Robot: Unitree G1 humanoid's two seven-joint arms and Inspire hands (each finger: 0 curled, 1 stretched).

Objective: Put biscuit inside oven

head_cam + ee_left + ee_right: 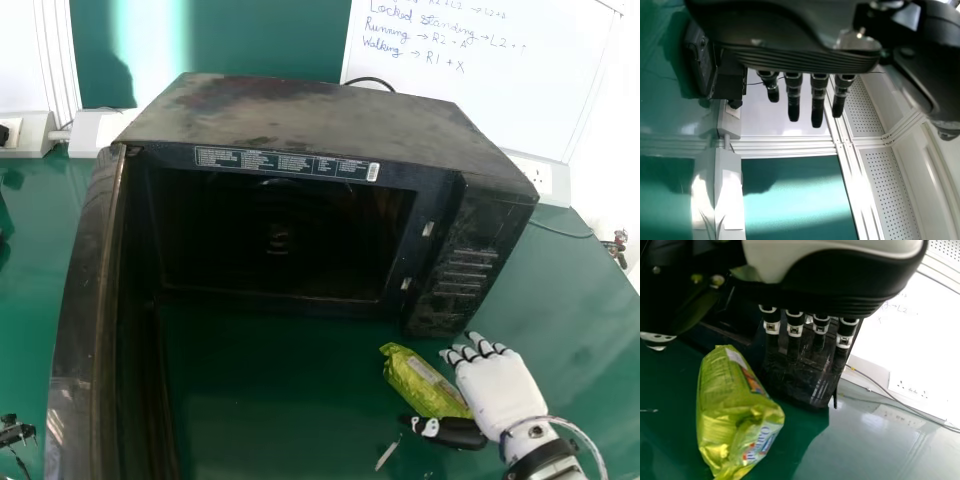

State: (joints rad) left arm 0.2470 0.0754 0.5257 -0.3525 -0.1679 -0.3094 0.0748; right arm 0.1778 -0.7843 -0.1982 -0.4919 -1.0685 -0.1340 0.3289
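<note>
Crinkly, shiny plastic biscuit packet (732, 405); dull, smudged metal oven top (300, 115); smooth, glossy green tabletop (290, 400).

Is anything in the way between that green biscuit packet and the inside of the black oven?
No, nothing visible stands between the packet and the oven's opening. The door is swung open on the left, clear of the packet, which may just need lifting over the bottom edge.

Behind the green table (570, 320): whiteboard (540, 90) and, apparently, a green wall (250, 40) streaked with light.
</note>
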